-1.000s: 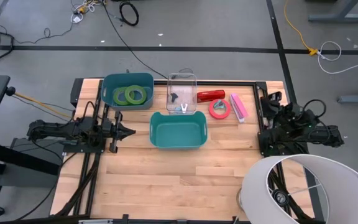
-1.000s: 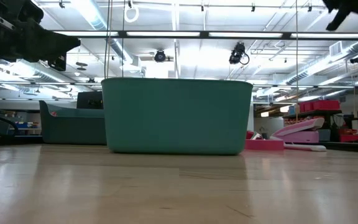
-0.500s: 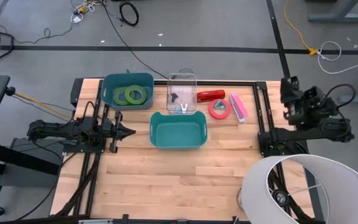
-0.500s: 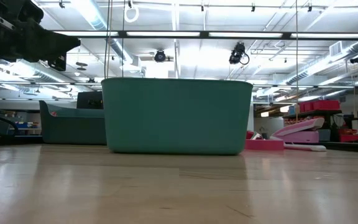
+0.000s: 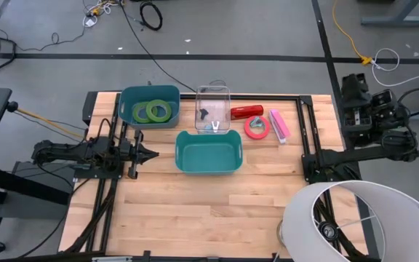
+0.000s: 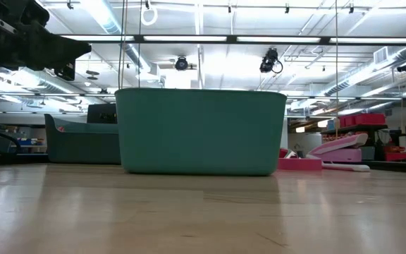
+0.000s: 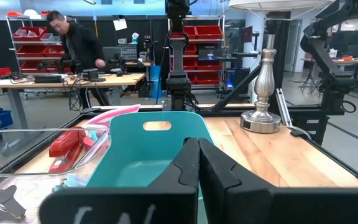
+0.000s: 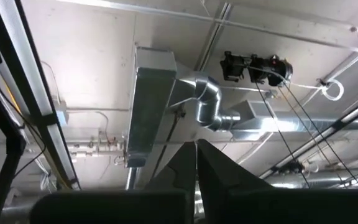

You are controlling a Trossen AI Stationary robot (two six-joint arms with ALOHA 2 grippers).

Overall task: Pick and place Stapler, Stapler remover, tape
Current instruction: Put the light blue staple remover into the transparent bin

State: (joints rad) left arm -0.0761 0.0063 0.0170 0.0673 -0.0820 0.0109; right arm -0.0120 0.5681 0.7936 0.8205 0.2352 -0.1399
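Two green tape rolls (image 5: 153,111) lie flat in a blue-teal bin (image 5: 129,97) at the table's far left. The pinkish-red tape roll (image 5: 257,126) lies flat on the table, with a red stapler (image 5: 246,111) on its far side and a pink stapler (image 5: 278,125) to its right. Stapler removers (image 5: 211,116) sit in a clear container (image 5: 212,92). My left gripper (image 5: 151,153) is shut and hovers level, left of an empty teal bin (image 5: 207,169). My right arm (image 5: 373,120) stands off the table's right edge, its gripper (image 8: 196,146) shut and pointing at the ceiling.
A white lampshade (image 5: 355,218) and its metal lamp base (image 7: 263,93) stand at the table's near right corner. Black frame rails (image 5: 305,131) run along the table's sides. Bare wood lies on the near side of the teal bin (image 6: 201,130). A person (image 7: 73,43) moves in the room beyond.
My right arm has swung up out of its folded pose at the table's right edge, moving toward the far right and off the table, and has tipped its gripper upward. It has left the low view's top corner. Nothing on the table has moved.
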